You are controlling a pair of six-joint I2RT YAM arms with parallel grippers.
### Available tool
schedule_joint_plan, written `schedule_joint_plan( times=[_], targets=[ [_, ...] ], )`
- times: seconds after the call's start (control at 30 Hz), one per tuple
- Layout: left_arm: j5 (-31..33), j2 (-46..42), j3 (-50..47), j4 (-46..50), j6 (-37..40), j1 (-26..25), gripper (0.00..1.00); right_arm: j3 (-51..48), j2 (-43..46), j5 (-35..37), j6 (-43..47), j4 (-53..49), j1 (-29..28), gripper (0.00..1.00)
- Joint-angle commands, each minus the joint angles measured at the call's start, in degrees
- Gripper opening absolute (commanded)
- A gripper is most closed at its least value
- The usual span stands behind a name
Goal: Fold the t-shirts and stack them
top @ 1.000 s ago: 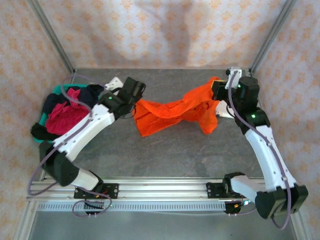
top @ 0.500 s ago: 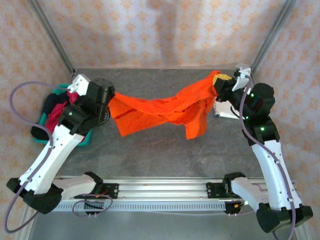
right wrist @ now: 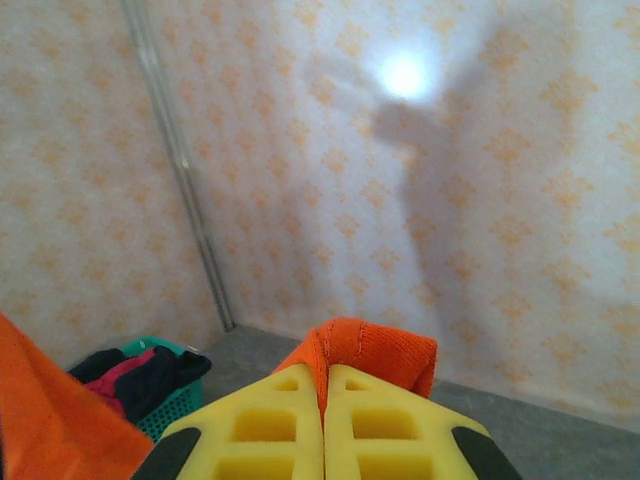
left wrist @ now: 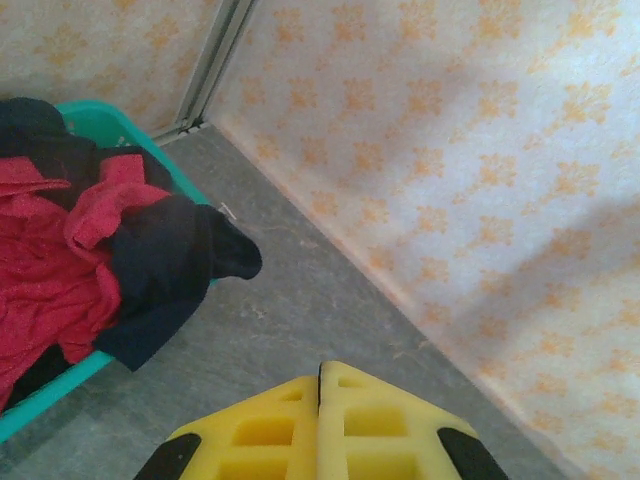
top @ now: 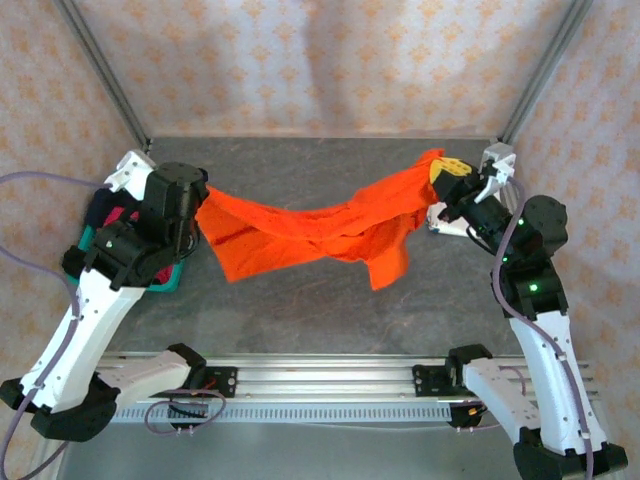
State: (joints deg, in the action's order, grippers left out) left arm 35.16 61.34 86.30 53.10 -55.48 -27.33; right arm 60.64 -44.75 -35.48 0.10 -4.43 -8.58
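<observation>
The left hand (top: 198, 212) and right hand (top: 443, 172), fingers pressed together, are each pinching one end of the bright orange cloth t-shirt (top: 300, 235), which is sagging between them over the grey bench (top: 300, 310). A crimson-pink cloth shirt (left wrist: 50, 260) and a dark navy cloth shirt (left wrist: 170, 270) are lying in the teal plastic basket (left wrist: 105, 122).

Arm links: smooth white shells on the left arm (top: 95, 300) and the right arm (top: 545, 335).
Joints: black housings; small green lights on the right arm.
Cables: a grey-lilac cable (top: 30, 182) loops along each arm.
Bases: black blocks bolted to a silver rail (top: 330, 385).
Left hand (left wrist: 320, 375): yellow fingers with square recesses and black corners.
Right hand (right wrist: 325, 385): the same yellow recessed fingers with black corners.
Wrists: white brackets.
</observation>
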Motion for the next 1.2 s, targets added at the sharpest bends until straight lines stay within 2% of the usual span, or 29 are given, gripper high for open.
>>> schedule_joint_plan(
  times=[0.0, 0.1, 0.33, 0.63, 0.83, 1.0, 1.03, 1.07, 1.1, 1.13, 1.17],
  targets=[
    [1.06, 3.59, 0.21, 1.23, 1.84, 2.58, 0.00, 2.86, -4.95, 8.73, 0.54, -4.18, 0.15, 0.00],
    [-1.38, 8.41, -0.71, -1.06, 2.33, 4.43, 0.00, 4.06, -12.98, 12.74, 0.56, -5.78, 0.15, 0.00],
    [0.40, 19.87, -5.71, -3.64, -0.77, 6.06, 0.00, 4.15, -29.83, 10.58, -3.78, 0.33, 0.19, 0.00],
    [0.45, 30.62, -7.20, -7.51, -3.45, 7.37, 0.00, 4.25, -41.68, 10.98, -5.45, 7.38, 0.12, 0.00],
    [-0.05, 38.27, 0.40, -7.81, -1.55, 9.36, 0.00, 12.74, -50.88, 12.85, -4.10, 9.05, 0.14, 0.00],
    [-4.56, 48.61, 12.72, -8.95, 3.13, 12.46, 0.00, 26.03, -64.74, 14.13, -3.59, 9.60, 0.51, 0.00],
    [-6.71, 52.42, 16.76, -8.27, 4.52, 13.13, 0.02, 29.48, -67.98, 14.60, -4.15, 9.53, 0.58, 0.15],
    [-8.40, 55.32, 20.73, -6.51, 5.31, 13.73, 0.21, 32.06, -70.40, 14.85, -4.76, 9.73, 0.70, 0.40],
    [-9.87, 58.49, 25.76, -3.50, 5.39, 14.19, 0.53, 34.15, -72.47, 15.53, -5.53, 10.33, 0.67, 0.65],
    [-10.55, 60.75, 29.41, -1.10, 5.69, 14.20, 0.82, 35.00, -73.49, 15.97, -6.42, 11.33, 0.67, 0.82],
    [-11.16, 61.74, 31.59, 0.08, 5.97, 14.22, 0.99, 35.05, -73.59, 16.26, -7.28, 12.15, 0.67, 0.94]
  ],
)
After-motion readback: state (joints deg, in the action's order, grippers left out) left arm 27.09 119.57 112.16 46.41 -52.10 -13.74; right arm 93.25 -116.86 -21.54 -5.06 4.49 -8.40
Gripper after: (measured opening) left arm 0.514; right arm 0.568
